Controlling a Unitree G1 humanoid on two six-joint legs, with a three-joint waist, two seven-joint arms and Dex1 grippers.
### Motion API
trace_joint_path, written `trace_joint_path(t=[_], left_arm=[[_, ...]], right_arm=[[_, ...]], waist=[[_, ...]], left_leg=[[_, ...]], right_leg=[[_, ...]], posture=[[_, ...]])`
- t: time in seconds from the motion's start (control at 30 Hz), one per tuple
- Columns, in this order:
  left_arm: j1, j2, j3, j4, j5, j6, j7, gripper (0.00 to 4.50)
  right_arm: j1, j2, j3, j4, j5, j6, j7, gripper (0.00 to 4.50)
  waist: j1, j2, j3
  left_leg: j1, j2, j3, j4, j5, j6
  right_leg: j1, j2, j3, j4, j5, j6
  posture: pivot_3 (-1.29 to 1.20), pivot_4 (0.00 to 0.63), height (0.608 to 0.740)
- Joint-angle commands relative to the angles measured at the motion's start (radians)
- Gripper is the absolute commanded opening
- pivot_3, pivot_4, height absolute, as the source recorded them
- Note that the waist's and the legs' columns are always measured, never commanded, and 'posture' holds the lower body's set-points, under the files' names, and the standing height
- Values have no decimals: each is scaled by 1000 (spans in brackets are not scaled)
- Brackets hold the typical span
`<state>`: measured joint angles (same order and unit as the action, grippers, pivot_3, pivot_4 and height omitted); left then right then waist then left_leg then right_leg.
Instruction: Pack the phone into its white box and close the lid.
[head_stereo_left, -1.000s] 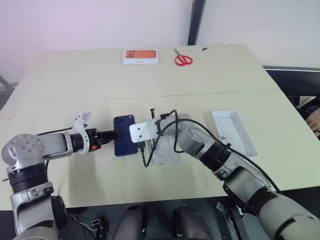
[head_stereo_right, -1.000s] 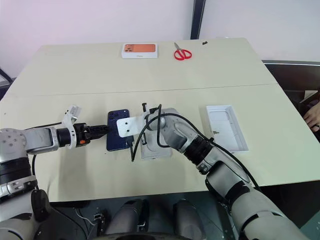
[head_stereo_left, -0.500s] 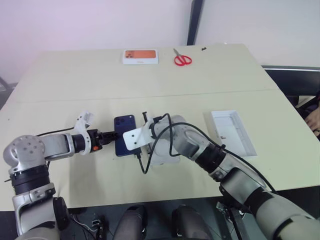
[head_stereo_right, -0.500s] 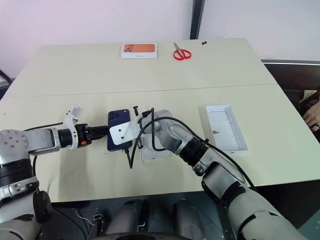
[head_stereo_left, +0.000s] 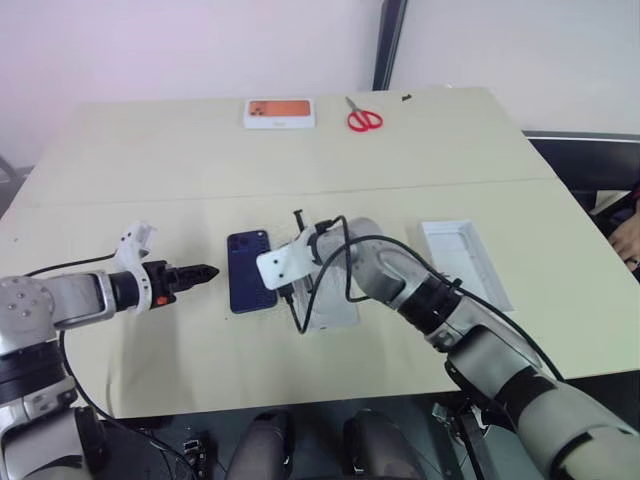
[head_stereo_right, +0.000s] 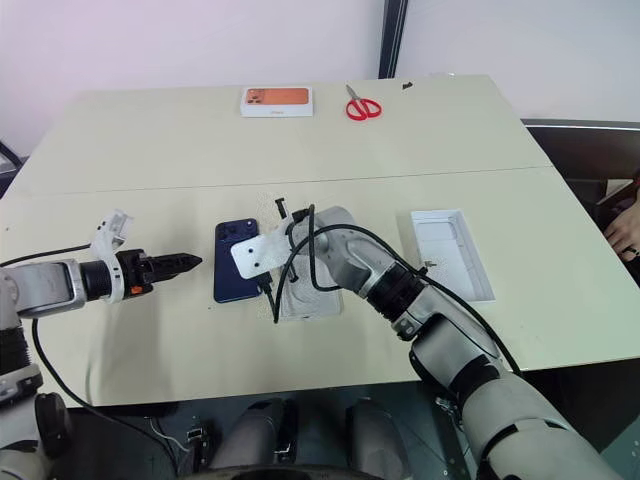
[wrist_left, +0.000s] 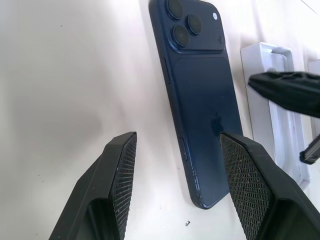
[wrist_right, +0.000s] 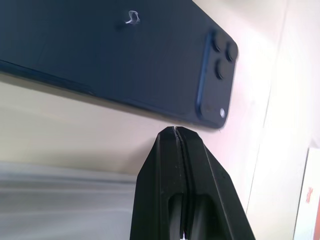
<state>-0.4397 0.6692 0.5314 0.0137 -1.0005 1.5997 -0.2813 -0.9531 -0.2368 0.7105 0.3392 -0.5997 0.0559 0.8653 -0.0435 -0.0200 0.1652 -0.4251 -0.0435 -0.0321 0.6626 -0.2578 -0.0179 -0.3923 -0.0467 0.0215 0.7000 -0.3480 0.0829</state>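
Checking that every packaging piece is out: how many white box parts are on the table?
3: one by the phone, under the right arm; one further right; one orange-printed at the far edge.

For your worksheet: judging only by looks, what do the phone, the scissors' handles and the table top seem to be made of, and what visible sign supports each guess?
Phone: probably glass or polished metal, dark navy and glossy; its back shows a soft sheen and raised lens rings.
Scissors: the red handles look like smooth moulded plastic, going by their uniform bright colour.
Table: likely laminate or painted board, matt cream; it looks even and grainless, with a thin seam across.
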Motion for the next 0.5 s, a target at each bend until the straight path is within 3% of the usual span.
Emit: trace_joint_path(t=[0.03,0.5], left_arm=[[-21,10,9,-35,12,-11,-17,2760],[-15,-39,2,-76,27,4,-26,2760]], right_arm=[[-43,14,27,10,-31,-72,0,0],[-76,43,43,102,-86,-196,-6,0]], waist=[[-1,0,0],[-1,0,0]], left_leg=[[0,0,0,0,0,0],[0,0,0,0,0,0]], right_leg=[[0,0,0,0,0,0],[0,0,0,0,0,0]], posture=[[0,150,740],[0,150,740]])
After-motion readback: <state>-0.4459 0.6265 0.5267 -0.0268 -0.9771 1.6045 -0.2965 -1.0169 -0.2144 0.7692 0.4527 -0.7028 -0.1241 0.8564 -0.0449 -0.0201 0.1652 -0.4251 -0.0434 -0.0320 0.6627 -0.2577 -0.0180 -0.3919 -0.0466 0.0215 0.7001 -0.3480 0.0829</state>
